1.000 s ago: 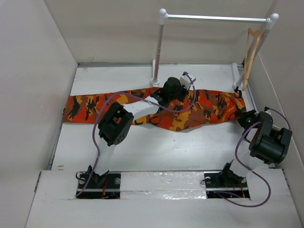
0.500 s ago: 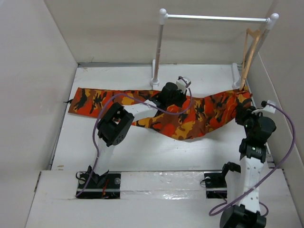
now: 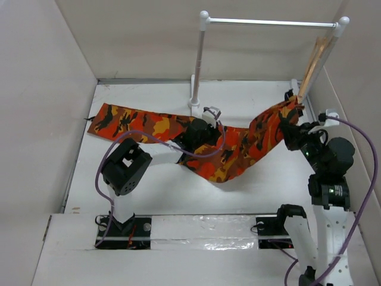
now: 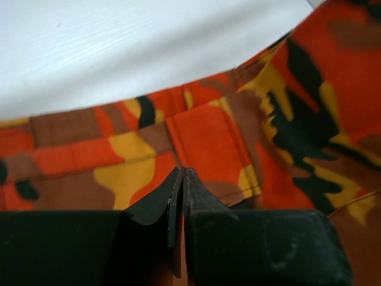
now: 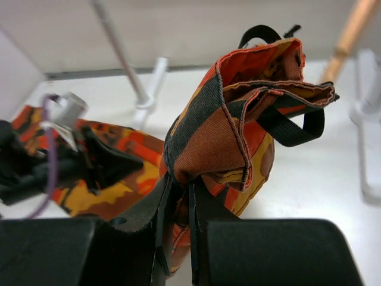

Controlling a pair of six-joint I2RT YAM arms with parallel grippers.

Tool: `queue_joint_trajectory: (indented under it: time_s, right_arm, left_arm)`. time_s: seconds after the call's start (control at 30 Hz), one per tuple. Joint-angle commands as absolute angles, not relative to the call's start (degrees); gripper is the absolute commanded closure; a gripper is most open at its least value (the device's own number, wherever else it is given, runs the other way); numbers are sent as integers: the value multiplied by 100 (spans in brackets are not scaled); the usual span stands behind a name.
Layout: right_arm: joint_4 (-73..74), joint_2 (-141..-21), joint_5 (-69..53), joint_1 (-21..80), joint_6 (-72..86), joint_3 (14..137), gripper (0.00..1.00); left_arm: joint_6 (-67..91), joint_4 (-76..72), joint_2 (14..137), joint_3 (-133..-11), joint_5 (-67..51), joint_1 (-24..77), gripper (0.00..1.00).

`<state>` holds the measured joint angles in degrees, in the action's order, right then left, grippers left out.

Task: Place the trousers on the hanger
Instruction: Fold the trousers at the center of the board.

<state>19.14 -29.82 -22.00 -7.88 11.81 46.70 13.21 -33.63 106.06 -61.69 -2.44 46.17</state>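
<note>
The camouflage trousers (image 3: 158, 126) stretch across the table from far left to right. My left gripper (image 3: 199, 136) sits on their middle, shut, with fabric pinched between its tips; in the left wrist view (image 4: 183, 173) the orange cloth (image 4: 208, 134) lies right at the tips. My right gripper (image 3: 290, 128) is shut on the waist end and holds it raised off the table; the bunched end (image 5: 220, 128) with a black strap loop (image 5: 292, 128) rises above the gripper (image 5: 178, 182). The tan wooden hanger (image 3: 313, 58) hangs at the rail's right end, just above the raised end, and shows in the right wrist view (image 5: 356, 24).
The white rail (image 3: 271, 23) on two posts stands at the back; its left post (image 3: 197, 65) is right behind the left gripper. Box walls close in on the left (image 3: 41, 89) and the right. Purple cables loop off both arms.
My right arm has swung up and back, lifting the waist end toward the hanger. My left gripper has shifted left with the trousers, and the far leg end has slid back.
</note>
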Motion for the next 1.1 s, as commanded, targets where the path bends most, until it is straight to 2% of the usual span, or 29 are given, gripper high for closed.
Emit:
queue_joint_trajectory:
  time_s: [0.0, 0.17, 0.3, 0.47, 0.67, 0.8, 0.93, 1.07]
  right_arm:
    - [1275, -3330, -2252, -344, 1143, 5360, 100]
    - [1160, -4094, -1723, 465, 923, 6404, 100]
    - [1142, -4535, -1494, 527, 704, 7221, 100]
    - [1467, -4737, -1222, 422, 413, 8164, 100]
    - [1722, -4931, -1292, 422, 220, 8736, 100]
    - [1880, -4869, -1213, 422, 88, 8999, 100]
    - [2004, -4922, -1457, 422, 62, 9228, 100]
    - [1995, -5053, -1626, 553, 62, 8992, 100]
  left_arm:
    - [1731, -4130, 10021, -5461, 368, 4728, 100]
    - [1802, -4482, 9528, -4598, 895, 4904, 100]
    - [1863, -4632, 9255, -4035, 1187, 4966, 100]
    - [1890, -4702, 9535, -3929, 985, 5097, 100]
    - [2004, -4886, 10379, -4323, 704, 5738, 100]
    - [1812, -4747, 11011, -5095, 659, 6432, 100]
    - [1521, -4650, 11250, -5633, 475, 6986, 100]
    - [1547, -4474, 11066, -5661, 676, 7066, 100]
